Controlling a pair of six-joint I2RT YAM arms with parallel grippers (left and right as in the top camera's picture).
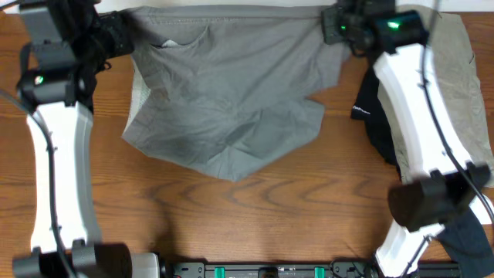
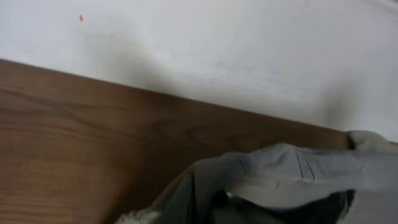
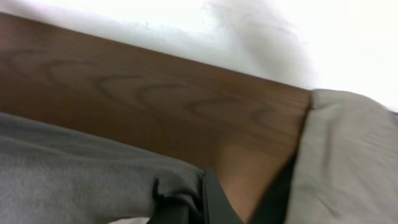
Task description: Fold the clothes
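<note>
Left jaws: clenched on the grey shorts (image 1: pixel 231 100), at the top-left waistband corner. Right jaws: clenched as well, on the top-right corner. In your overhead view the waistband runs fairly straight between the two grips, along the far edge of the table (image 1: pixel 255 208).

The shorts are held up far-centre over the table, waist at the far side, legs spread towards the robot's base. The fabric is wrinkled and the lower edge is uneven, coming to a point around mid-table. Pale lining (image 1: pixel 137 96) shows along the left side. A stitched pocket (image 1: pixel 185 38) is visible upper left.

The left arm (image 1: pixel 54 177) runs up the left side. The right arm (image 1: pixel 417 116) runs up the right, crossing over a black garment (image 1: pixel 370 127) with small white lettering and a khaki garment (image 1: pixel 459 77). Both garments lie right of the shorts. The black one is just beside the shorts' right edge; I can't tell if they touch.

Left wrist view: the waistband (image 2: pixel 292 168) is arched up at the bottom of the frame with a dark gap under it, bare wood behind. You can't make out the fingers there.

Right wrist view: grey fabric (image 3: pixel 74 168) low left, the khaki garment (image 3: pixel 348 155) at right, bare wood between. There's a dark shape at bottom centre, too close to identify.
</note>
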